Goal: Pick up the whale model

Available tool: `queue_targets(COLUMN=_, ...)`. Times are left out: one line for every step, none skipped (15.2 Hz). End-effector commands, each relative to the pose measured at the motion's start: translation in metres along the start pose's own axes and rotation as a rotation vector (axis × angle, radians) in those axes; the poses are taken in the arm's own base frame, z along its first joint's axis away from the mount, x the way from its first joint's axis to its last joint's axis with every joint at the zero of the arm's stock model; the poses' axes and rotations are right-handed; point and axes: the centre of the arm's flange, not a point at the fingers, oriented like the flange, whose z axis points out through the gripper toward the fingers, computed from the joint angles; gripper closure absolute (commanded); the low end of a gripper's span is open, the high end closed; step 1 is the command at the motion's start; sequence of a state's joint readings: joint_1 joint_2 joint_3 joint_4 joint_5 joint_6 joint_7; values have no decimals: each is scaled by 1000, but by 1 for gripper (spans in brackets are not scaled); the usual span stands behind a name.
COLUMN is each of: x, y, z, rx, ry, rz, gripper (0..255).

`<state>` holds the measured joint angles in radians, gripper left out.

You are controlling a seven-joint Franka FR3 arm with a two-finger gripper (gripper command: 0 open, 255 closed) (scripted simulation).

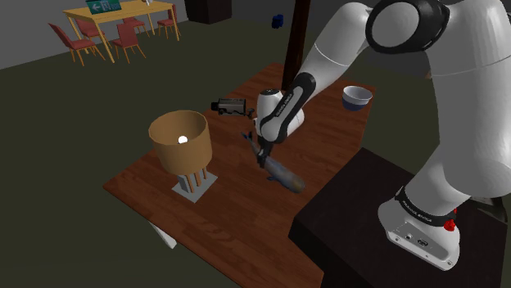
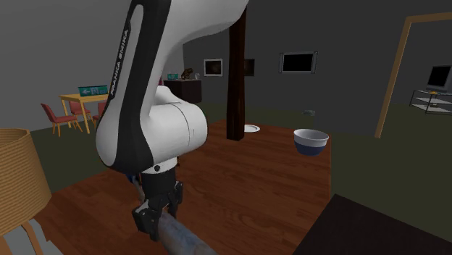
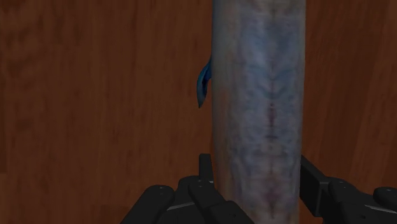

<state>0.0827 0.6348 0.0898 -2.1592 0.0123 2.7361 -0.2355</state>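
Wrist view: the gripper [image 3: 257, 173] straddles the whale [image 3: 261, 95] across its narrow width. Both fingers [image 3: 205, 168] sit flush to the flanks with no gap we can make out, so we read it as pinching the body. In the shoulder view the whale appears to rest on the table [image 1: 237, 209], near its middle, with the long axis running 11 to 5 o'clock. A lamp [image 1: 180, 141] stands well apart at its 9 o'clock and a bowl [image 1: 356, 96] sits off at 1 o'clock. The hold looks to sit toward the 11 o'clock end, with most of the body stretching away toward 5, so we judge the load lopsided. For the lift we would squeeze firmly, rise straight up and slowly with the wrist level, and watch the far end for droop. If it pivots, we would set it down and regrip nearer the middle. The whale is long and rounded, nearly a cylinder, in mottled grey-blue with a darker seam down the centre. A small bright blue fin [image 3: 203, 89] juts from one flank ahead of the fingers. We cannot tell head from tail. The curved sides offer little flat area for the fingers, so we think slip is the main risk.
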Motion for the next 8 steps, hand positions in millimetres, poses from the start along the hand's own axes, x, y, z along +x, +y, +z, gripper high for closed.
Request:
queue_targets(x=-1, y=-1, z=-12, rx=0, ry=1, rz=0, gripper=255)
queue_targets(x=-1, y=-1, z=-17, rx=0, ry=1, rz=0, gripper=255)
queue_targets(x=-1, y=-2, z=-22, rx=0, ry=1, rz=0, gripper=255)
queue_targets(x=-1, y=-2, z=-27, rx=0, ry=1, rz=0, gripper=255)
queue_targets(x=-1, y=-2, z=-33, rx=0, ry=1, rz=0, gripper=255)
queue_targets(x=-2, y=-3, z=-38, rx=0, ry=1, rz=0, gripper=255)
queue_targets(x=-2, y=-3, z=-43, rx=0, ry=1, rz=0, gripper=255)
queue_targets(x=-2, y=-3, z=-44, rx=0, ry=1, rz=0, gripper=255)
